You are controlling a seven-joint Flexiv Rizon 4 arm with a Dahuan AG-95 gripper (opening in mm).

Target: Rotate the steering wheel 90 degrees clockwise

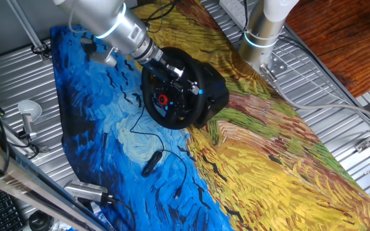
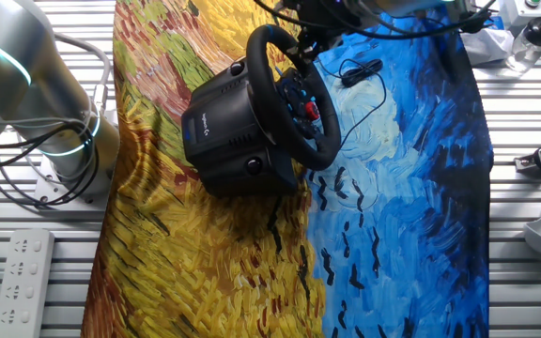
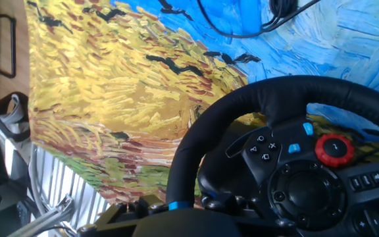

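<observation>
The steering wheel [image 1: 170,101] is black, with a thick round rim, a red knob and blue-lit hub buttons, and it stands tilted on its bulky black base [image 2: 224,131] mid-cloth. My gripper [image 1: 174,69] sits at the rim's upper edge, its jaws partly open on either side of the rim. In the hand view the rim [image 3: 199,135] runs down between the fingers at the gripper [image 3: 179,216], where a blue stripe marks the rim. The red knob [image 3: 334,150] lies to the right of the hub. In the other fixed view the gripper [image 2: 301,42] meets the wheel [image 2: 319,141] at its far edge.
A small black cabled device [image 1: 151,163] lies on the blue part of the painted cloth [image 1: 268,173], its cable looping near the wheel. A second arm's column [image 2: 59,113] stands beside the cloth on the slatted metal table. A power strip [image 2: 22,272] lies near it.
</observation>
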